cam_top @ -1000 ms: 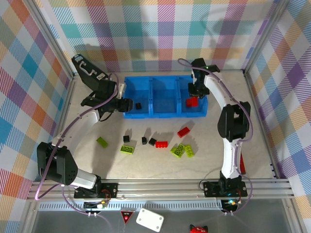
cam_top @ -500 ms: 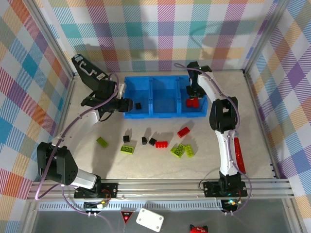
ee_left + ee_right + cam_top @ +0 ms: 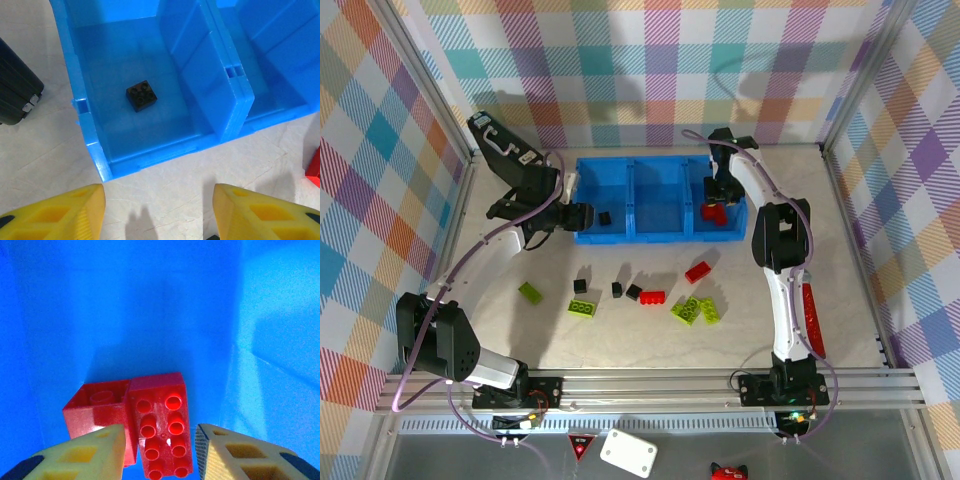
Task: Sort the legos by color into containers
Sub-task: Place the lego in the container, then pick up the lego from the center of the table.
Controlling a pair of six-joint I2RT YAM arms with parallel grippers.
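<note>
Two red legos (image 3: 160, 425) touching, blue compartment (image 3: 125, 315) floor — fingers (image 3: 235, 455) parted.

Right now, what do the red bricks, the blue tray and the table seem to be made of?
Red bricks: hard moulded plastic, glossy; highlights glint on faces and tubes. Tray: moulded plastic too, satin sheen, soft reflections on its walls. Table: pale, matte, faintly veined; maybe laminate or stone-look sheet, I cannot tell which.
</note>
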